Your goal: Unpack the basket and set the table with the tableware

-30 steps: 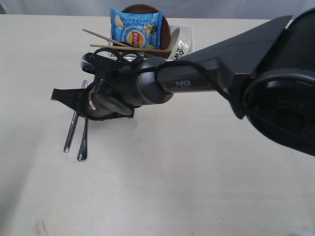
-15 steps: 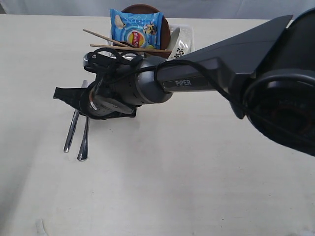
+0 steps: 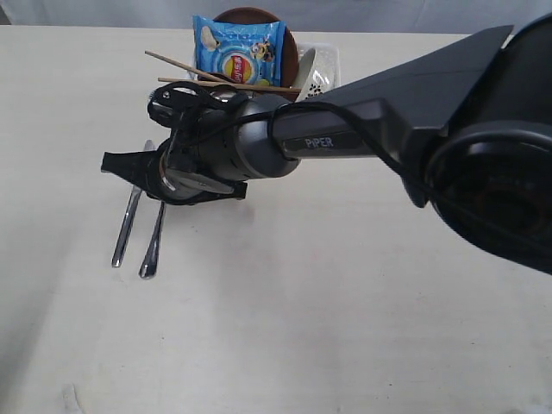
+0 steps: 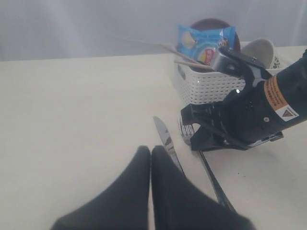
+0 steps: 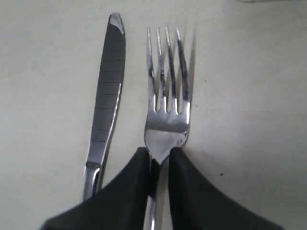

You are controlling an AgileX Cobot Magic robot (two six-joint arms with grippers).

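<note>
**Right claw [image 5: 157,160] pinching the fork [image 5: 166,96] by its neck, beside the knife [image 5: 108,81].**

The fork sits right between the claw's fingers, low over the surface [image 3: 345,328] in front of the basket [image 4: 206,86]; I cannot tell whether it rests there. Its long axis runs parallel to the knife just beside it, tines towards the basket, handle away from it. The left claw [image 4: 151,160], pressed together and empty, hangs high over the table, well away from the handle ends. Letting go looks like the right arm's job.
</note>
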